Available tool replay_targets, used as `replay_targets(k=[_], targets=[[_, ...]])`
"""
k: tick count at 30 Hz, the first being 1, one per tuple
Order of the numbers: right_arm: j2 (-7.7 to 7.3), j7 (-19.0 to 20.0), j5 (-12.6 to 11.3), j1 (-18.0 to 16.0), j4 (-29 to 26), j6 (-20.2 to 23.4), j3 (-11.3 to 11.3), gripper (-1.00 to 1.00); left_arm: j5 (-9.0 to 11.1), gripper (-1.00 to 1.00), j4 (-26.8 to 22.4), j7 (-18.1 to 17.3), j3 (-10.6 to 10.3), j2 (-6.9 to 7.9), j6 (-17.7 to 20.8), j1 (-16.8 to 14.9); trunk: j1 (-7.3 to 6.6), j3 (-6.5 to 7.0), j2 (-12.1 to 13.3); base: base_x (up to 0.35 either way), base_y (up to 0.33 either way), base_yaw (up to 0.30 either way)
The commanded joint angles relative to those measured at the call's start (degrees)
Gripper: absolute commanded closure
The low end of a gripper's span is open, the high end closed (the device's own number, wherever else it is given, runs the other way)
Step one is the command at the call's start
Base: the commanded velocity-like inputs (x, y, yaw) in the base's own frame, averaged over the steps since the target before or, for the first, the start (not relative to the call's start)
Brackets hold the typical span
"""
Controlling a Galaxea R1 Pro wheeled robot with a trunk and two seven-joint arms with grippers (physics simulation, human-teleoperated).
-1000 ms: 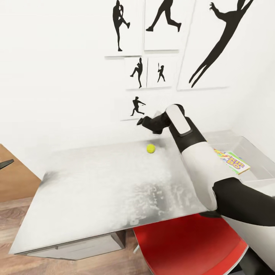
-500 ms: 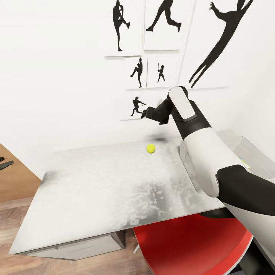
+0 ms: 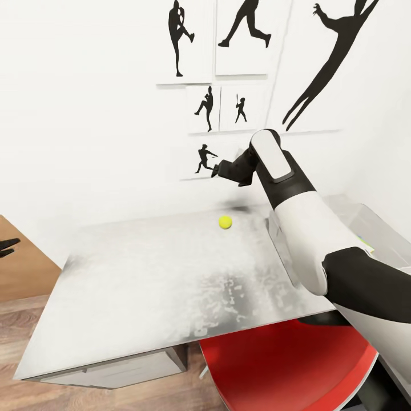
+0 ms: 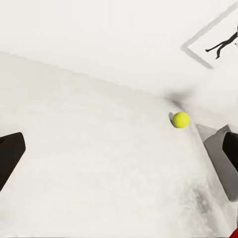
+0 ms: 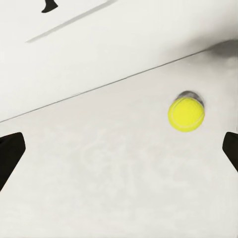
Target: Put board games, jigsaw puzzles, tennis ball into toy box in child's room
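One small black tip of the left gripper [image 3: 7,246] pokes in at the far left edge of the head view, and its own wrist view shows its fingers [image 4: 10,156] spread wide at the frame's two sides — released, nothing between them. Near the middle of the head view the tennis ball [image 3: 225,222] sits alone on the pale table [image 3: 142,285], toward its far edge by the wall. Right of centre, the right gripper [image 3: 216,170] hangs above the ball, clear of it — jaws parted and empty in its wrist view, the ball [image 5: 186,113] lying between the fingers [image 5: 10,153]; the toy box [image 3: 371,225] shows at the right edge.
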Motion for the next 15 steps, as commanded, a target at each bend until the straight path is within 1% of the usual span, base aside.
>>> replay_targets(k=[1, 2, 3, 4, 5, 6, 7, 8, 9, 12, 15], targets=[[0.0, -0.6, -0.5, -0.1, 0.0, 0.1, 0.2, -1.0, 0.1, -1.0, 0.0, 0.9, 0.0, 0.0, 0.2, 0.0, 0.01, -0.06, 0.0, 0.0, 0.0, 0.0], [0.0, -0.5, -0.5, -0.1, 0.1, -0.1, 1.0, -1.0, 0.3, -1.0, 0.0, 2.9, -0.1, -0.05, 0.2, -0.1, 0.01, -0.06, 0.0, 0.0, 0.0, 0.0], [0.0, -0.6, -0.5, 0.0, 0.2, -0.4, 2.3, -1.0, 0.4, -1.0, -0.1, 4.9, -0.2, -0.14, 0.1, -0.1, 0.01, -0.06, 0.0, 0.0, 0.0, 0.0], [0.0, -0.6, -0.5, 0.0, 0.2, -0.6, 3.1, -1.0, 0.4, -1.0, -0.1, 5.8, -0.2, -0.17, 0.1, -0.1, 0.01, -0.06, 0.0, 0.0, 0.0, 0.0], [0.0, -0.7, -0.5, 0.0, 0.3, -1.3, 5.2, -1.0, 0.5, -1.0, -0.1, 7.3, -0.3, -0.24, 0.1, -0.1, 0.01, -0.06, 0.0, 0.0, 0.0, 0.0], [0.0, -0.7, -0.5, 0.0, 0.2, -1.8, 6.3, -1.0, 0.6, -1.0, -0.1, 7.9, -0.3, -0.27, 0.1, -0.1, 0.01, -0.06, 0.0, 0.0, 0.0, 0.0], [0.0, -0.7, -0.4, 0.0, 0.2, -3.0, 8.8, -1.0, 0.6, -1.0, -0.1, 8.9, -0.3, -0.31, 0.1, -0.1, 0.01, -0.06, 0.0, 0.0, 0.0, 0.0], [0.0, -0.7, -0.3, 0.0, 0.2, -3.7, 10.0, -1.0, 0.6, -1.0, -0.1, 9.2, -0.4, -0.33, 0.1, -0.1, 0.01, -0.06, 0.0, 0.0, 0.0, 0.0], [0.0, -0.8, -0.3, 0.0, 0.4, -5.1, 12.1, -1.0, 0.6, -1.0, -0.1, 9.8, -0.4, -0.35, 0.1, -0.1, 0.01, -0.06, 0.0, 0.0, 0.0, 0.0], [0.0, -0.7, -0.5, 0.0, 0.9, -7.4, 15.1, -1.0, 0.5, -1.0, -0.1, 10.4, -0.4, -0.38, 0.1, -0.1, 0.01, -0.06, 0.0, 0.0, 0.0, 0.0], [0.0, -0.6, -0.8, 0.0, 1.2, -8.0, 16.0, -1.0, 0.2, -1.0, -0.1, 10.6, -0.4, -0.36, 0.1, -0.1, 0.01, -0.06, 0.0, 0.0, 0.0, 0.0]])
